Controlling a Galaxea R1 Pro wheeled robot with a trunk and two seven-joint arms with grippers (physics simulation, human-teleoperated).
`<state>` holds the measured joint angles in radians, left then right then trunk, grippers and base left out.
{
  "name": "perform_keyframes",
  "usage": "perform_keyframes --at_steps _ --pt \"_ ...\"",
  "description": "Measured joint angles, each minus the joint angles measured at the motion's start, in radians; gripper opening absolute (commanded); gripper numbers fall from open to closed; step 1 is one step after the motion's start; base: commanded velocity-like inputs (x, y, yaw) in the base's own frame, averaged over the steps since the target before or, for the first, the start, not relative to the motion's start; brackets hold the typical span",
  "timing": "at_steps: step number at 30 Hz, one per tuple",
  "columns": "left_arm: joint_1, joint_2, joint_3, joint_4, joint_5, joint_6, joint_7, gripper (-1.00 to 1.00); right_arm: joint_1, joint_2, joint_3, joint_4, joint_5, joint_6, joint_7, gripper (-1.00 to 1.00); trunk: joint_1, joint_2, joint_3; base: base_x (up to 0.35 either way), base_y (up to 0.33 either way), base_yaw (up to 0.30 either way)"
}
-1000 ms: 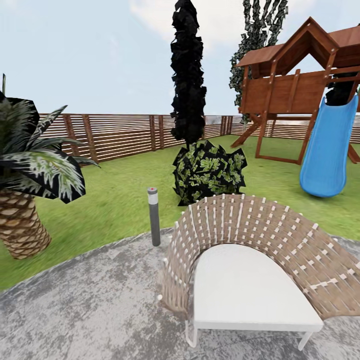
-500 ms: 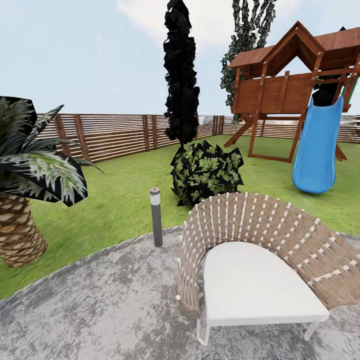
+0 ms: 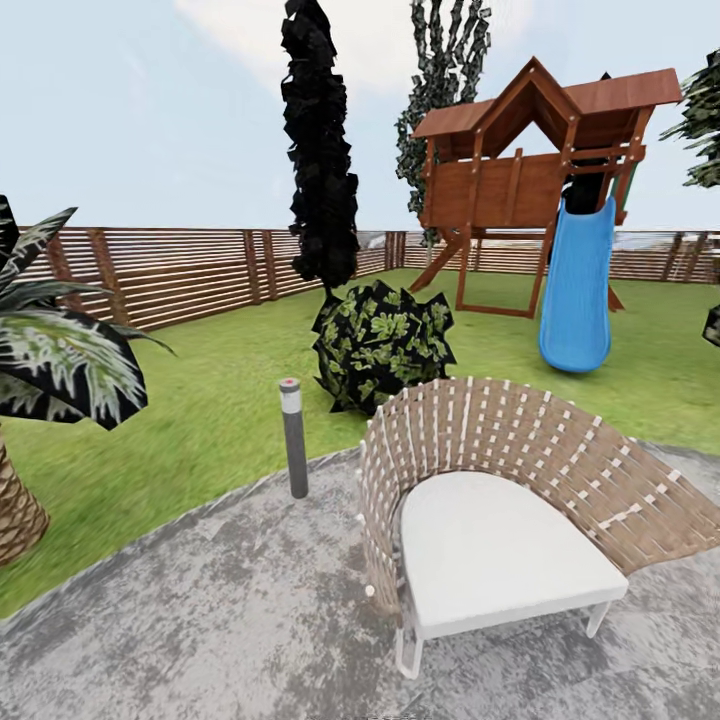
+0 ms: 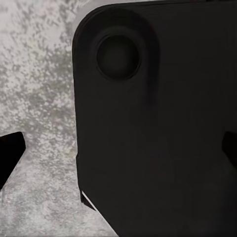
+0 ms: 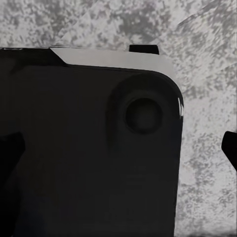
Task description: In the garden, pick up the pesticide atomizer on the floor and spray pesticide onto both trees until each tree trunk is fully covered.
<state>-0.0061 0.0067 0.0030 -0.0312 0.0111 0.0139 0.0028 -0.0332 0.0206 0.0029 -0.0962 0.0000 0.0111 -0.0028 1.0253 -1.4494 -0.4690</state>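
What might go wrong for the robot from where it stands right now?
The woven chair sits close ahead on the paving, so rolling forward could bump it. The short bollard light at the lawn's edge is thin and easily clipped. No sprayer is in sight yet, so it may search wrongly.

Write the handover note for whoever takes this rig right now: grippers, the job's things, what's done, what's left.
Left gripper: fingertips at the wrist picture's edges, wide apart, holding nothing, above the robot's dark body and grey paving.
Right gripper: the same, open and empty.
Head view: grey paving, a wicker chair straight ahead, a bollard light, a bush, a black column tree, a palm, a playhouse with blue slide, lawn and slat fence.
The atomizer isn't in sight.
Done: nothing yet.
Left: find and pick up the atomizer, then spray both trunks.
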Motion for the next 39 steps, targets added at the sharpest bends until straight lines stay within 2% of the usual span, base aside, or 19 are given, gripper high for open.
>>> perform_keyframes --at_steps 39 --pt "-0.001 -0.001 0.0 -0.002 0.0 -0.001 0.0 1.0 0.0 -0.001 -0.001 0.0 -0.001 0.0 0.0 1.0 0.0 0.0 0.0 -0.256 0.237 -0.263"
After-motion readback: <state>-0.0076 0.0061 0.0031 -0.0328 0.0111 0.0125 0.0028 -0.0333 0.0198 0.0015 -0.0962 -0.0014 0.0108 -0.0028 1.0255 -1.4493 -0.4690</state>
